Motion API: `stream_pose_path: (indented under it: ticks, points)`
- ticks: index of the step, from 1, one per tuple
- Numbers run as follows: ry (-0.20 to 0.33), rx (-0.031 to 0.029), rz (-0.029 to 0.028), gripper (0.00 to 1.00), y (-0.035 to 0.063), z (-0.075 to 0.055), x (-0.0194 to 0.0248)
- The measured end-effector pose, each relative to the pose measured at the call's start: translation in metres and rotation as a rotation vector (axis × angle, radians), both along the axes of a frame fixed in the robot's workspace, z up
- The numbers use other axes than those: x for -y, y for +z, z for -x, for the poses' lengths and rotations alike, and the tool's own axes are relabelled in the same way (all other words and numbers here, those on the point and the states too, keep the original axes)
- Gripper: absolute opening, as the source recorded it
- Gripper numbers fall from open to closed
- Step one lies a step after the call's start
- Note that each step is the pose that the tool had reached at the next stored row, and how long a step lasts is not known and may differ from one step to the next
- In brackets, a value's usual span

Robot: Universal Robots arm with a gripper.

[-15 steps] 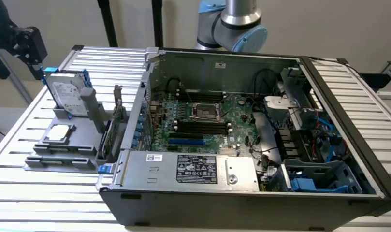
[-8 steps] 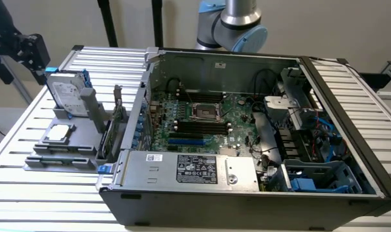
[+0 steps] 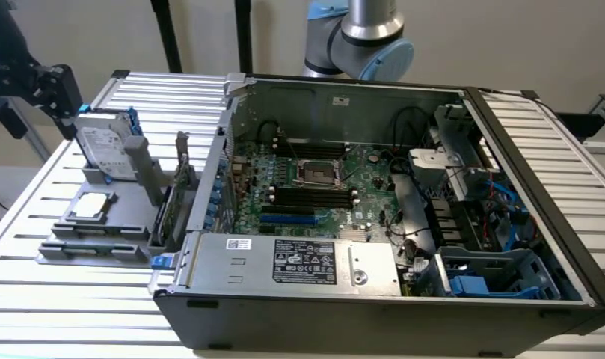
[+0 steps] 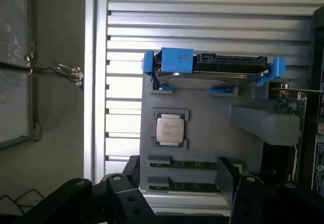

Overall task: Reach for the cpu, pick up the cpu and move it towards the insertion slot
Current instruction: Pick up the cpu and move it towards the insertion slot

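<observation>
We see the cpu (image 3: 90, 206) lying flat in its grey holder (image 3: 132, 224) on the desk (image 3: 43, 299), at the exterior view's left. The slot (image 3: 319, 173) sits farther right, in the motherboard (image 3: 372, 179). Our hand (image 4: 180, 169) hangs open over the holder, clear of the cpu.

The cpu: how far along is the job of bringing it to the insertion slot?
Nothing looks finished yet. The cpu lies in its holder on the grey tray, untouched. In hand is the reach: the gripper hangs over the tray, open and holding nothing. Left are the grasp and the move to the insertion slot, which appears empty on the motherboard.
</observation>
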State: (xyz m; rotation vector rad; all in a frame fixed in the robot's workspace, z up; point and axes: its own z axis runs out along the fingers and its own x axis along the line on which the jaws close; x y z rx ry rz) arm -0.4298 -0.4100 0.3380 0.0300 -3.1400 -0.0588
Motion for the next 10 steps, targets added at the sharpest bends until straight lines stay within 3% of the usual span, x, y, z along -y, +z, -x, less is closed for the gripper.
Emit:
stream_pose_path:
  ticks: [10]
  points:
    - [0.0, 0.0001, -0.0001, 0.71, -0.0181, 0.001, 0.0]
